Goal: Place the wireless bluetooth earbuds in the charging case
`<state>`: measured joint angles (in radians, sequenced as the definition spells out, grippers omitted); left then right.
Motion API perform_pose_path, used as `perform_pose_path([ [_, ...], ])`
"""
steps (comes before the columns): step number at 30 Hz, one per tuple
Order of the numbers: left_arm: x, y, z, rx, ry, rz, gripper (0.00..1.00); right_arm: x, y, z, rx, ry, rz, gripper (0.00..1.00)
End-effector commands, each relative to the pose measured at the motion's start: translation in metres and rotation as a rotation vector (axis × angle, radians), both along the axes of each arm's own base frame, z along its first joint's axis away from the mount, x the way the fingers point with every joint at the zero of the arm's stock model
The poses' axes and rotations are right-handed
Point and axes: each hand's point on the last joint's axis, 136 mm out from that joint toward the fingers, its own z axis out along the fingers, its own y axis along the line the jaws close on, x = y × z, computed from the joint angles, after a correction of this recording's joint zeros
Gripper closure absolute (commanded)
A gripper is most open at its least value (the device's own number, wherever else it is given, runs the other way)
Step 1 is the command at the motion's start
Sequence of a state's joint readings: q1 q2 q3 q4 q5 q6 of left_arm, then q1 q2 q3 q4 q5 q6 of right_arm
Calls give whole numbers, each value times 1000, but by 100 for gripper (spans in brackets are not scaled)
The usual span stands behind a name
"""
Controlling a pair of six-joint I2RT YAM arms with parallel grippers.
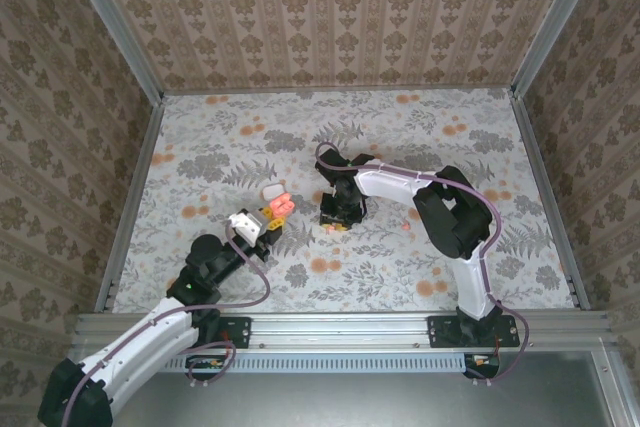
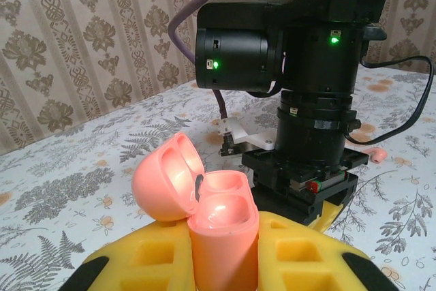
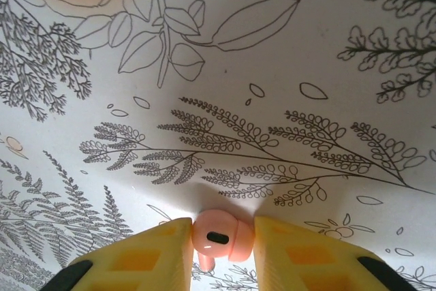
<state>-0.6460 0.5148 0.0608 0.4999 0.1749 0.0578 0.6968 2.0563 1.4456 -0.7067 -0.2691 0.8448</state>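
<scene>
The pink charging case point(image 2: 221, 250) stands upright with my left gripper point(image 2: 225, 226) shut on it, its lid point(image 2: 167, 178) hinged open to the left and both wells empty. From above, the case point(image 1: 281, 206) sits left of centre, well above the mat. My right gripper point(image 3: 222, 226) points straight down at the mat, and its yellow fingers point(image 3: 160, 250) are on both sides of a pink earbud point(image 3: 216, 235) lying there. In the top view this gripper point(image 1: 334, 219) is a short way right of the case. A second earbud point(image 1: 408, 217) lies loose on the mat farther right, also seen as the earbud point(image 2: 373, 156) beyond the right gripper.
The floral mat point(image 1: 350, 137) covers the table floor, fenced by patterned walls and metal rails point(image 1: 135, 197). The right arm's black wrist point(image 2: 313, 141) hangs close in front of the held case. A purple cable point(image 1: 340, 152) loops over the right arm.
</scene>
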Motion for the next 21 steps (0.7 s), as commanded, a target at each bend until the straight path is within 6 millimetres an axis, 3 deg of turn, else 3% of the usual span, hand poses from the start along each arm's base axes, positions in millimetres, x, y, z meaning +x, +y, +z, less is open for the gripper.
perform_pose_path([
  [1, -1, 2, -1, 5, -12, 1, 84, -1, 4, -4, -3, 17, -2, 72],
  [10, 0, 2, -2, 6, -9, 4, 84, 1, -3, -1, -33, -10, 11, 75],
  [21, 1, -1, -11, 12, 50, -8, 84, 21, -3, 34, 31, -216, 9, 75],
])
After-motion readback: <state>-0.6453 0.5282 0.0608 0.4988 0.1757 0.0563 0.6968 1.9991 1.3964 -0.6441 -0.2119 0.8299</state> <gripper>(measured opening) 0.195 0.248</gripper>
